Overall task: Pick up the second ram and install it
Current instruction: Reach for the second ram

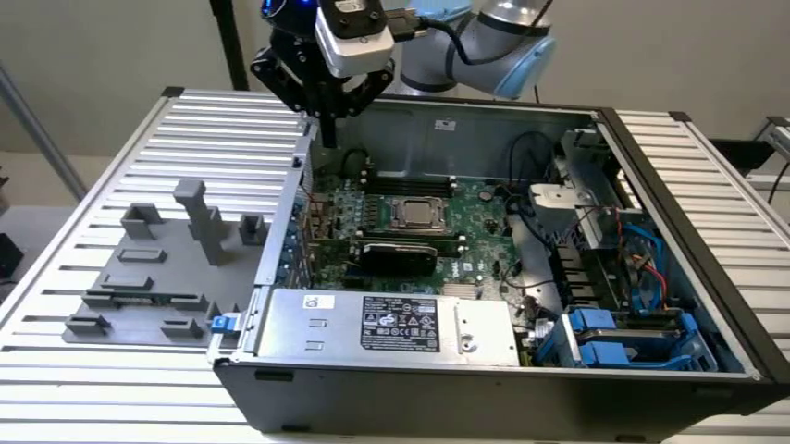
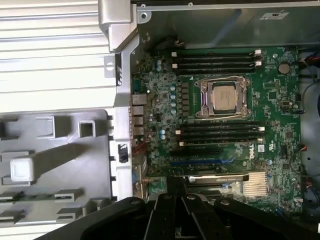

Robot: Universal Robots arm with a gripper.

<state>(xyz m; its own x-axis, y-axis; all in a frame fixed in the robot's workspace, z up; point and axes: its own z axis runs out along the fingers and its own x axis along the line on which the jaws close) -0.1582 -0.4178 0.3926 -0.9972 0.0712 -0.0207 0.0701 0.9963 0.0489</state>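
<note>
The second ram [image 1: 139, 299] is a thin green stick standing on its long edge in the grey plastic holder plate [image 1: 161, 268] on the ribbed table, at the exterior view's left of the open computer case. In the wrist view the ram [image 2: 25, 196] shows as a thin dark line in that holder. My gripper [image 1: 329, 137] hangs shut and holds nothing, above the case's back corner near the rear wall, well away from the ram. Its dark fingers [image 2: 176, 197] sit over the motherboard's edge.
The motherboard [image 2: 280, 120] carries the CPU socket [image 2: 222, 97], with black memory slot rails [image 2: 215, 60] on both sides. A silver power supply [image 1: 383, 324] fills the case front, with blue drive caddies [image 1: 617, 342] and cables beside it. Tall grey holder blocks [image 1: 198, 217] stand on the fixture.
</note>
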